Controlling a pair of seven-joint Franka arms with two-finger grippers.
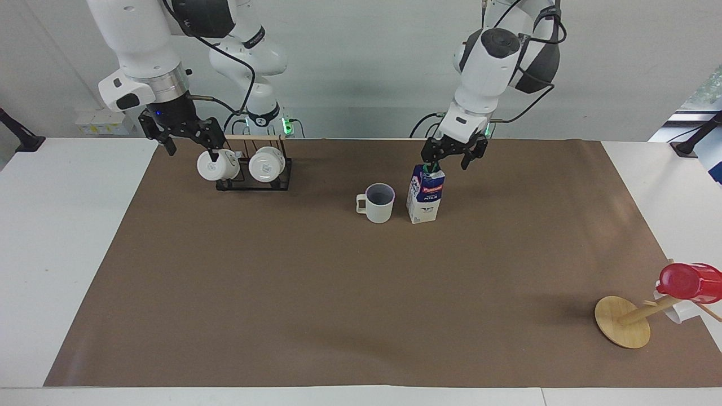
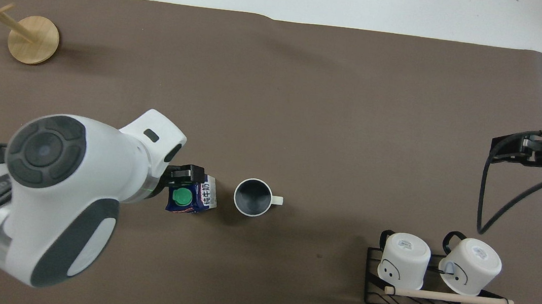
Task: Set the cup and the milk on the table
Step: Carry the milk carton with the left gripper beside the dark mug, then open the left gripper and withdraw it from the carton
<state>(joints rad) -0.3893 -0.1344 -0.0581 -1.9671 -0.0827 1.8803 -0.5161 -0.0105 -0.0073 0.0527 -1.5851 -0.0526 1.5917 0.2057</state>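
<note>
Milk (image 1: 426,194): small gable-top carton, dark blue above and white below, standing upright on the brown paper somewhat nearer the left arm's end than the right arm's; its green cap (image 2: 181,196) shows from overhead.
Left gripper (image 1: 453,156): up in the air just above the carton's top and a little toward the left arm's end, fingers spread apart and holding nothing, clear of the carton.
Cup (image 1: 378,203): off-white mug standing upright just beside the milk, toward the right arm's end, not touching it; its handle points toward the right arm's end and the grey inside is open to view.
Rack (image 1: 252,172): black wire frame with a wooden rod, nearer to the robots than the cup, toward the right arm's end; two white mugs (image 2: 404,257) hang on it with their bottoms showing.
Right gripper (image 1: 192,144): hangs beside the rack at the right arm's end, fingers parted and holding nothing; this arm waits.
Table (image 1: 67,237): white top, mostly covered by the brown paper.
Wooden stand (image 1: 623,321): round-based peg stand, farthest from the robots, at the left arm's end, carrying a red cup (image 1: 689,281).
</note>
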